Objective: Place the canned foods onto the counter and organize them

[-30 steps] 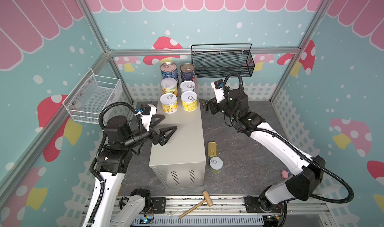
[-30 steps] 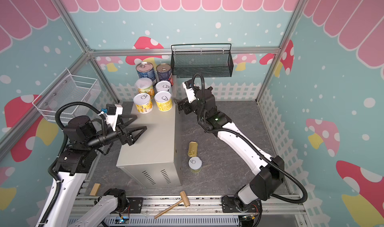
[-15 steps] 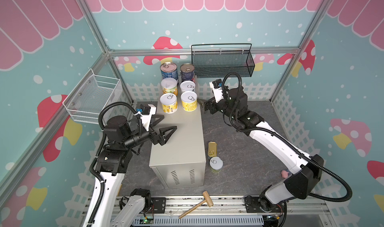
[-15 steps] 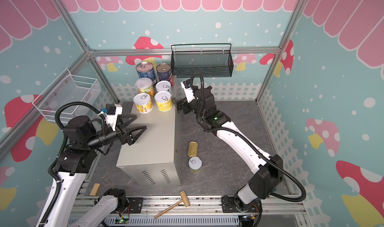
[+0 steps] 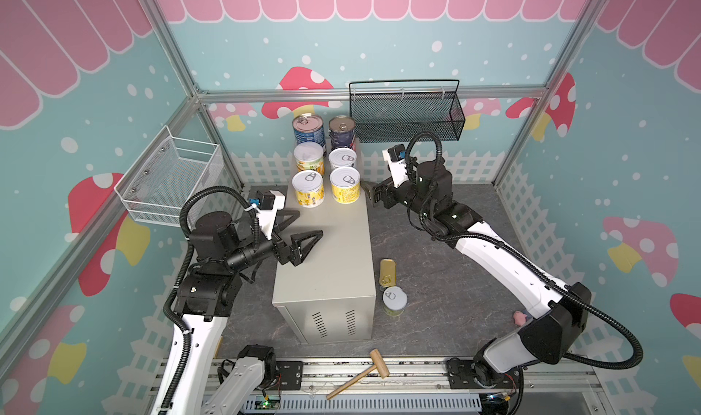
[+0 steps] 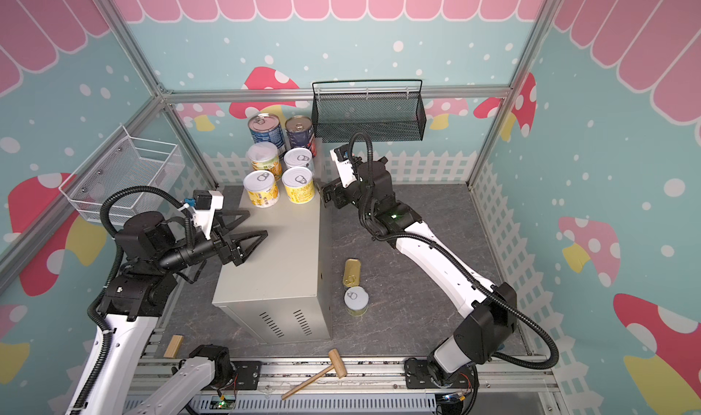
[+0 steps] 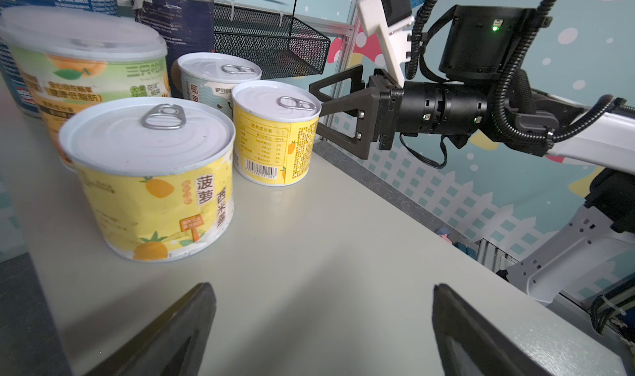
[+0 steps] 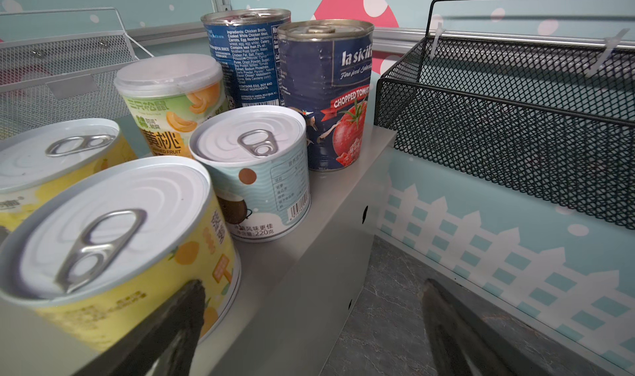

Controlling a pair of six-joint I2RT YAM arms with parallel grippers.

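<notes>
The beige counter (image 5: 333, 242) is standing lengthwise on the grey floor (image 5: 417, 280), its vented end facing the near rail. Behind the counter's far right corner the black mesh basket (image 5: 406, 121) is hanging on the back wall. Off the counter's left side the white wire basket (image 5: 170, 177) is hanging on the side wall.

The left gripper (image 5: 309, 224) is hovering over the counter's left edge about mid-length, its claw gaping wide and carrying nothing. The right gripper (image 8: 311, 285) is reaching in at the counter's right edge near the far end, its claw likewise spread wide and empty. One finger (image 8: 171, 322) is sitting just beside the nearest yellow can, and I cannot tell whether they are touching.

The wooden mallet (image 5: 379, 362) is lying on the rail in front of the counter's vented end.

Two tall cans, blue (image 5: 308, 128) and navy (image 5: 342, 132), are standing at the counter's far end. Before them, four short cans are standing in two pairs on the counter top: peach (image 5: 309, 158), pale blue (image 5: 342, 158), and two yellow (image 5: 308, 187) (image 5: 344, 184).

On the floor by the counter's right side a fifth short can (image 5: 394, 300) is standing upright. The flat gold tin (image 5: 387, 272) is lying just beside it.
</notes>
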